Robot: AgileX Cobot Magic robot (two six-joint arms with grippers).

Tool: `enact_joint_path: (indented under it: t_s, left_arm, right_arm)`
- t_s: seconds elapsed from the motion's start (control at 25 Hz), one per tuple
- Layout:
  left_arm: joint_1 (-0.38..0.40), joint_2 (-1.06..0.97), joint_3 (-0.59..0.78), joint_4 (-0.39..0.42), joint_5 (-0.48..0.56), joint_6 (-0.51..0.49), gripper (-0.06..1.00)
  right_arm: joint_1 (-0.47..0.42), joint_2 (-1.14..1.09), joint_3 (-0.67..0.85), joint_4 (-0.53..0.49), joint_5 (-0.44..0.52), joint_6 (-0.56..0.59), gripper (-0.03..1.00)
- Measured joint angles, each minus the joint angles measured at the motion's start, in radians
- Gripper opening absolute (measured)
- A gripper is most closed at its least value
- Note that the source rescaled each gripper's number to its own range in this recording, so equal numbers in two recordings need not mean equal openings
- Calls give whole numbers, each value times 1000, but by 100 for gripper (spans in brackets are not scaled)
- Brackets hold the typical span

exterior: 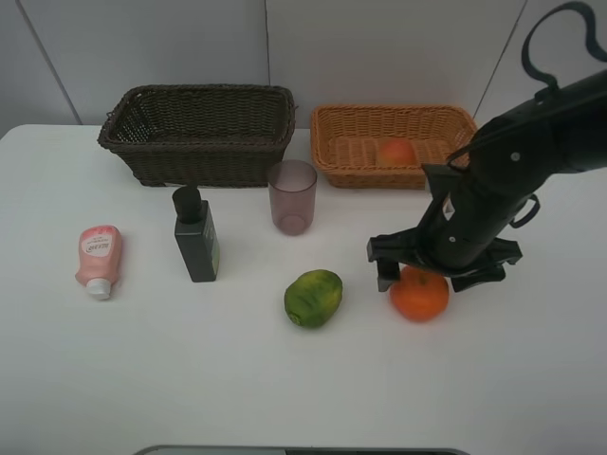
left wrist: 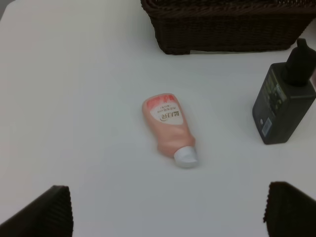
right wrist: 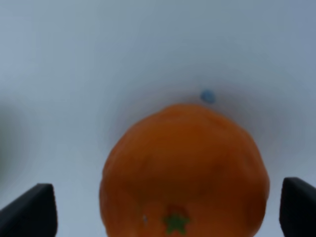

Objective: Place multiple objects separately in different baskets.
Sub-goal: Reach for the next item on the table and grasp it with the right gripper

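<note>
While the right gripper (exterior: 432,273) hangs low over the round orange (exterior: 420,298), its jaws stand spread wide, one finger on each side of the fruit. The right wrist view shows a clear gap on both sides, so nothing is grasped. The orange sits on the white table (exterior: 190,379), near the front right, just beside the mottled green round fruit (exterior: 313,298), not touching it.

The left gripper (left wrist: 168,212) is also released and empty, above bare table. It faces the soft pink tube (left wrist: 169,127), which lies flat with its white cap toward the gripper.

The dark green pump bottle (exterior: 196,237) stands upright between the tube and the translucent purple cup (exterior: 292,196), also upright.

At the back, the deep dark brown wicker basket (exterior: 199,156) is on the left; what it holds cannot be seen. The shallower orange-tan wicker basket (exterior: 327,142) is on the right, with the red-yellow peach (exterior: 398,152) inside it.
</note>
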Motion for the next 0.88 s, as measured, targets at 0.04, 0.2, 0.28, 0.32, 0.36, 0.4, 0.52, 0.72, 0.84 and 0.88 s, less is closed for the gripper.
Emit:
enact_joint_path:
  t_s: [0.04,0.2,0.28,0.32,0.36,0.4,0.52,0.72,0.84,0.88]
  left_arm:
    - [0,0,0,0,0,0,100]
    - [0,0,0,0,0,0,100]
    - [0,0,0,0,0,0,100]
    - [0,0,0,0,0,0,100]
    - [0,0,0,0,0,0,100]
    - [0,0,0,0,0,0,100]
    - [0,0,0,0,0,0,100]
    - [0,0,0,0,0,0,100]
    - [0,0,0,0,0,0,100]
    - [0,0,0,0,0,0,100]
  right_arm:
    - [-1,8,0,-1,-6,1,100]
    - [-1,43,0,-1,-36,2,100]
    - [-1,56,0,-1,-41,2,100]
    - [-1,64,0,-1,-41,2,100]
    - [-1,72,0,-1,-43,2,100]
    - [-1,81,0,-1,-43,2,100]
    - [-1,95,0,-1,-43,2,100]
    - [-1,101,2,-1,-43,2,96]
    - [-1,101,2,-1,-43,2,58]
    - [-1,101,2,-1,-43,2,38]
